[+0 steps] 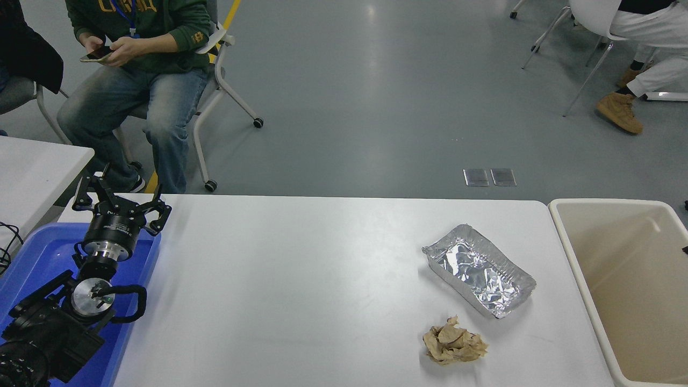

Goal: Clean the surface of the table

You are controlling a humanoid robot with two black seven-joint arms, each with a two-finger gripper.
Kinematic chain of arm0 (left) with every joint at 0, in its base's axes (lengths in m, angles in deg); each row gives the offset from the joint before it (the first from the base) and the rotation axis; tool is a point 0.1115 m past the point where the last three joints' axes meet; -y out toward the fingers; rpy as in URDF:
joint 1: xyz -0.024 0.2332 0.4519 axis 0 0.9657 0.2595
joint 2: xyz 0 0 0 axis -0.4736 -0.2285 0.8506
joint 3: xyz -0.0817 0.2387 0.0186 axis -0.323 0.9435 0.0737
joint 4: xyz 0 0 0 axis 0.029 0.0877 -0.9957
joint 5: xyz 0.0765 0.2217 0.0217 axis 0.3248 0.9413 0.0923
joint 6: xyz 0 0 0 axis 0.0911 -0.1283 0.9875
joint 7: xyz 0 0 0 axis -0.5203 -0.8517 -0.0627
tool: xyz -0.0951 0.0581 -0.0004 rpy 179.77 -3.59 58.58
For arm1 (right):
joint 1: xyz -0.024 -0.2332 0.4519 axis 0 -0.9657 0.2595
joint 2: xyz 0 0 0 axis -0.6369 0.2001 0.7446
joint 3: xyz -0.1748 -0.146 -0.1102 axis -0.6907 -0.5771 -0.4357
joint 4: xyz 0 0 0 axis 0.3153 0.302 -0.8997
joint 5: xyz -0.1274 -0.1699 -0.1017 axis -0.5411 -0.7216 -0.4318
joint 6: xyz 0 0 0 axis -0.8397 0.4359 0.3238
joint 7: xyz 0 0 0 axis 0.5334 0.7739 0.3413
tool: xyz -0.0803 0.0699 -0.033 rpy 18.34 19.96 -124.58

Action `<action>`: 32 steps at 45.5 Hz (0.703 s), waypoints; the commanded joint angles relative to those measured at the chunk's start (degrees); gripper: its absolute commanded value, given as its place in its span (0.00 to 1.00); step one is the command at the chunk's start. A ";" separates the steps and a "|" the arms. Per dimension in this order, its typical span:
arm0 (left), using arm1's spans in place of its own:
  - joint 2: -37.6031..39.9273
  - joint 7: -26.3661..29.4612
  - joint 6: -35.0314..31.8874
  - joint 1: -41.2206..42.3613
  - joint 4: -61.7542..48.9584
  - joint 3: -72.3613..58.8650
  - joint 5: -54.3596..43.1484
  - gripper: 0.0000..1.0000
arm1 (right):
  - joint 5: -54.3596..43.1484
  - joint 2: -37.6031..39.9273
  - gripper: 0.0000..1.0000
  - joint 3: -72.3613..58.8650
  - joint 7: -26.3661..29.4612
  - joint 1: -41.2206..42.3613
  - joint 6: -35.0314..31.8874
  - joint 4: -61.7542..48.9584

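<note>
**Two pieces of litter left on the white table**

Grey, glossy flooring fills the far half of the view, where a seated person (pixel 134 64) at the far left looks at a phone (pixel 95 54). Nearer, the table surface (pixel 301 290) spreads across most of the picture, smooth and matte white.

At its left end sits a blue tray (pixel 32 258), and over that tray the left gripper (pixel 119 201) is parked, its fingers spread wide with nothing between them. The right arm does not show clearly; only a dark sliver touches the right edge, so its fingers cannot be judged.

Right of centre lies a crumpled foil pouch (pixel 478 271), empty and angled to the table's edges. It is probably very light and thin-walled, likely to dent or skid under a push; pinching one long edge from above looks the safest hold. Just near of it, apart from it, sits a wad of brown paper (pixel 453 342), soft and springy, best taken by closing around its bulk.

Beside the table's right end stands a beige tub (pixel 570 252), the likely place for both.
</note>
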 commanded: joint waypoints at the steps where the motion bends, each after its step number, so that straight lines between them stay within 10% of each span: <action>1: -0.01 -0.01 0.00 0.04 0.00 -0.02 0.00 1.00 | 2.70 0.53 0.98 0.46 0.01 2.09 -0.21 0.08; 32: -0.01 -0.01 0.00 0.04 0.00 -0.02 0.00 1.00 | 17.73 2.99 0.98 19.34 4.06 5.34 -14.44 3.94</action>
